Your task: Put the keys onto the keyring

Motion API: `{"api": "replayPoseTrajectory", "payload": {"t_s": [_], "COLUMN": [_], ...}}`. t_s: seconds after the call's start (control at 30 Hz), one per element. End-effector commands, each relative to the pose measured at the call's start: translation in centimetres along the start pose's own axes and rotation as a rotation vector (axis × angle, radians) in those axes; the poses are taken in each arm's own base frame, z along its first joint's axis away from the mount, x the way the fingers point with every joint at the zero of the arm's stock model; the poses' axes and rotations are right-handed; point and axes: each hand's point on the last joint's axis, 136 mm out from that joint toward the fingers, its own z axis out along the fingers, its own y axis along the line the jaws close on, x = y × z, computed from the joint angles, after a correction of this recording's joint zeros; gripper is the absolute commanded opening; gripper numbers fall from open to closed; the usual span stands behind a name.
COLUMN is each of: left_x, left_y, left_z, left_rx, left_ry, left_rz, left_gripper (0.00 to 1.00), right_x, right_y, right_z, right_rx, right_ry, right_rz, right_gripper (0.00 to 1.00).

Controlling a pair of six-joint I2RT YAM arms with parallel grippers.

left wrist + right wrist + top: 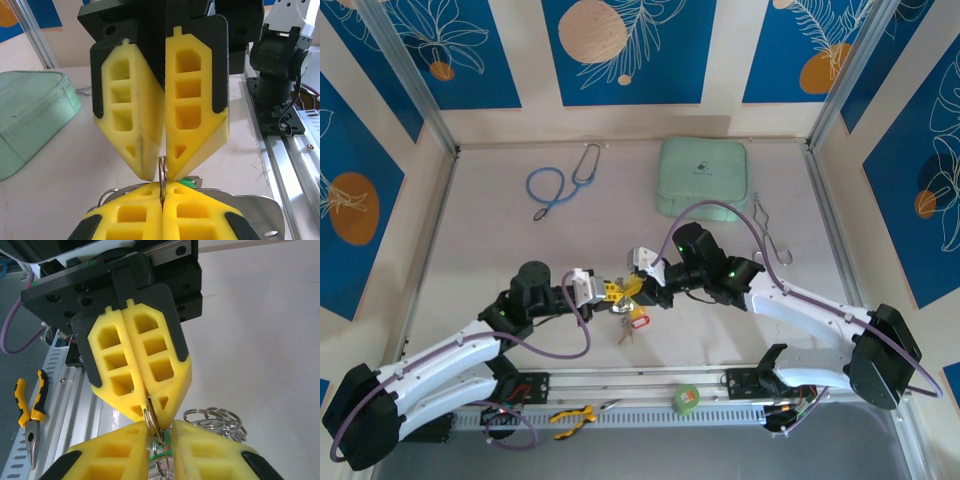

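Note:
My two grippers meet tip to tip over the middle of the table. The left gripper (610, 292) (163, 187) is shut on the edge of a small silvery split ring (162, 172) (152, 422). The right gripper (638, 288) (161, 422) is slightly open, its fingertips on either side of that same ring. Below the ring hang keys, one with a red tag (640, 320) and one with a green head (169, 447). More small rings (215, 419) bunch beside them. A thin silvery tool lies apart on the table beyond the right arm.
A blue stethoscope (560, 185) and a pale green pouch (705, 175) lie at the back. Yellow-handled pliers (575, 415) (31, 415) and a green tape roll (686, 398) rest on the rail at the near edge.

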Motion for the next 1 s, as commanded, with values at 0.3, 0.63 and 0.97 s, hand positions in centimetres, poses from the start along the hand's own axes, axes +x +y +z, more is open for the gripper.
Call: {"api": "replayPoseTrajectory", "payload": {"t_s": [0.3, 0.63, 0.97], "left_x": [0.2, 0.1, -0.7], "left_y": [0.9, 0.5, 0.2], "left_z": [-0.4, -0.4, -0.4], "left_rx": [-0.049, 0.001, 0.011], "left_ry": [0.1, 0.158, 0.099], "left_rz": [0.023, 0.041, 0.046], "left_gripper": [0.33, 0.23, 0.02], "right_x": [1.1, 0.2, -1.6], "right_y": [0.0, 0.4, 1.7], "right_z": [-0.5, -0.3, 1.1], "right_rx": [0.046, 0.042, -0.015], "right_ry": [0.152, 0.297, 0.253], "right_rz": [-0.102, -0.212, -0.213], "right_gripper": [0.0, 0.0, 0.0]}}
